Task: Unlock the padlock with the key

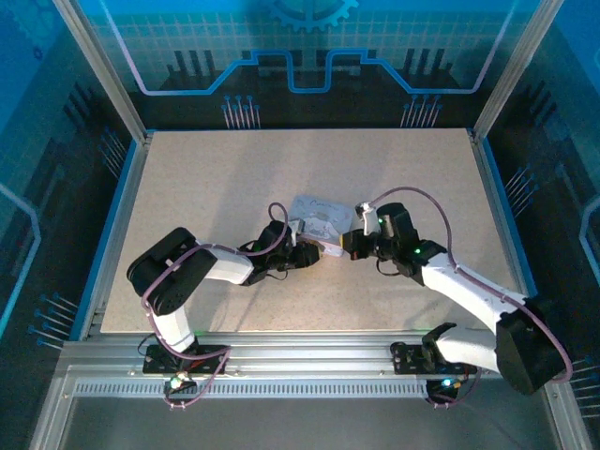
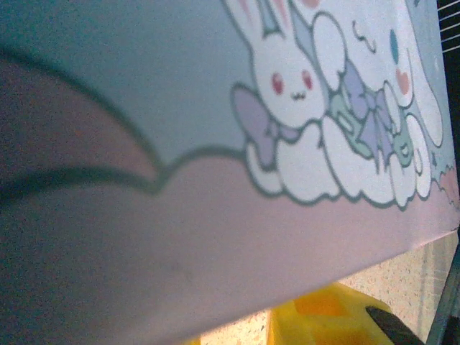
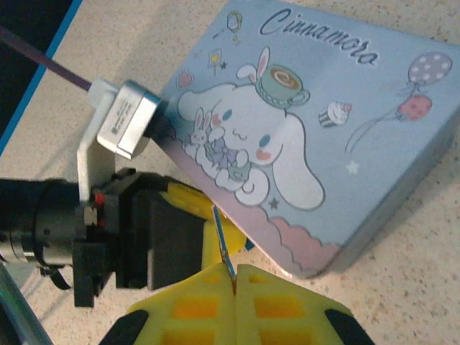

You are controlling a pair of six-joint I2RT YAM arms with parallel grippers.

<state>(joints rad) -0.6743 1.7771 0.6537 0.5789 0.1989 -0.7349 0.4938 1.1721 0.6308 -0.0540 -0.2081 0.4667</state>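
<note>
A pastel blue tin box [image 3: 323,122], printed with a cartoon rabbit, a long-eared dog and balloons, is laid flat near the middle of a speckled beige table [image 1: 206,187]. Both arms are bent in toward its near side. The right gripper [image 3: 236,269] is seen with its yellow fingers pressed fully together, and the key [image 3: 223,241], a thin greyish metal sliver, is pinched between their tips. The key is tilted, its free end reaching the box's near edge. The left gripper [image 1: 305,251] is placed just beside that edge; it is slightly parted and closing.
</note>
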